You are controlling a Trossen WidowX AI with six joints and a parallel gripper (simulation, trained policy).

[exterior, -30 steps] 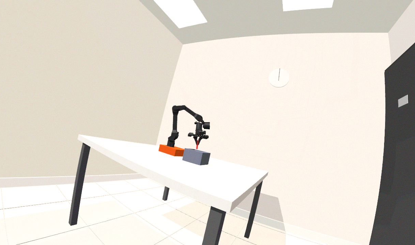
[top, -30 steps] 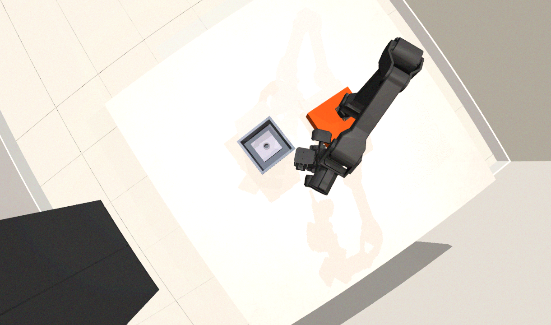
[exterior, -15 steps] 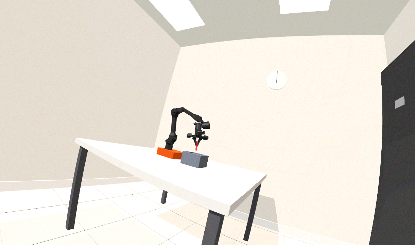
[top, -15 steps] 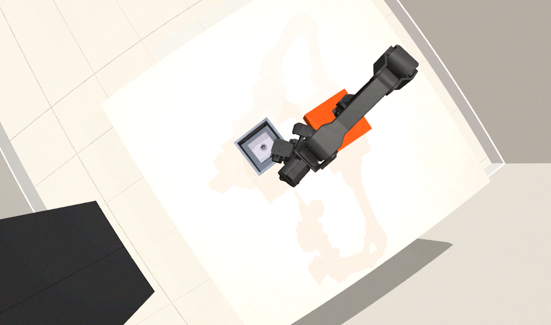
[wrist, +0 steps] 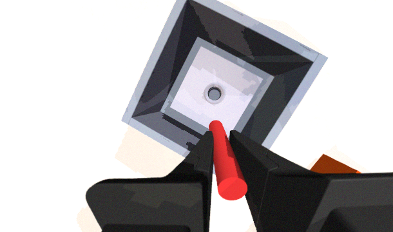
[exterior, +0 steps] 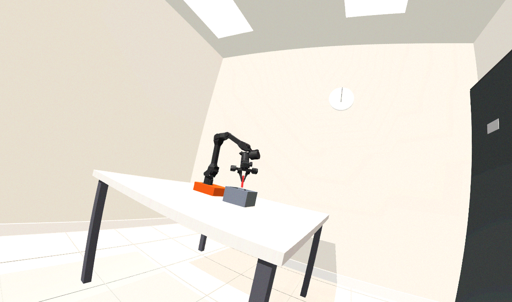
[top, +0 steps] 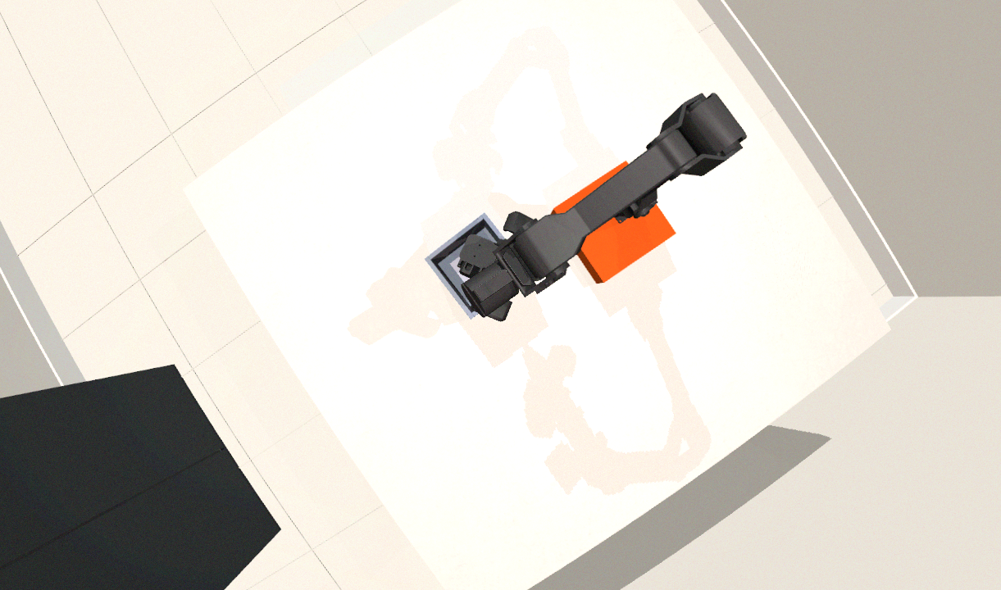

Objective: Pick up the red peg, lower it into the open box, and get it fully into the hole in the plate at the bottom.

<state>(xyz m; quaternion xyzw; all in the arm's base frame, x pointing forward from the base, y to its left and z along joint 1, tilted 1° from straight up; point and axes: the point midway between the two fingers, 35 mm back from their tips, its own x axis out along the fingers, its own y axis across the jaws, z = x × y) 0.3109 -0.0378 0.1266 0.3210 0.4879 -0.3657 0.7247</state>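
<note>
White worktop [top: 305, 242] [exterior: 167, 202] under my tool [exterior: 243, 180] [wrist: 221, 133], which pinches the slim red cylindrical peg [exterior: 243, 181] [wrist: 227, 161]; open grey square box [top: 452, 289] [exterior: 235, 196] [wrist: 151, 61] below. Off-centre descent could jam peg on plate.

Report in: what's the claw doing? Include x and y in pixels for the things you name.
Gripper [exterior: 242, 180] [wrist: 220, 136] shut on red peg [exterior: 242, 181] [wrist: 227, 161]. Peg above open box [top: 456, 288] [exterior: 235, 196] [wrist: 148, 67], not inserted. No obstruction visible over hole [wrist: 214, 93].

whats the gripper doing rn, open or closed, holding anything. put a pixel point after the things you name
Gripper [exterior: 243, 180] [wrist: 220, 136]: closed on the red peg [exterior: 242, 181] [wrist: 227, 161], held above the open box [top: 455, 288] [exterior: 235, 196] [wrist: 151, 64].
</note>
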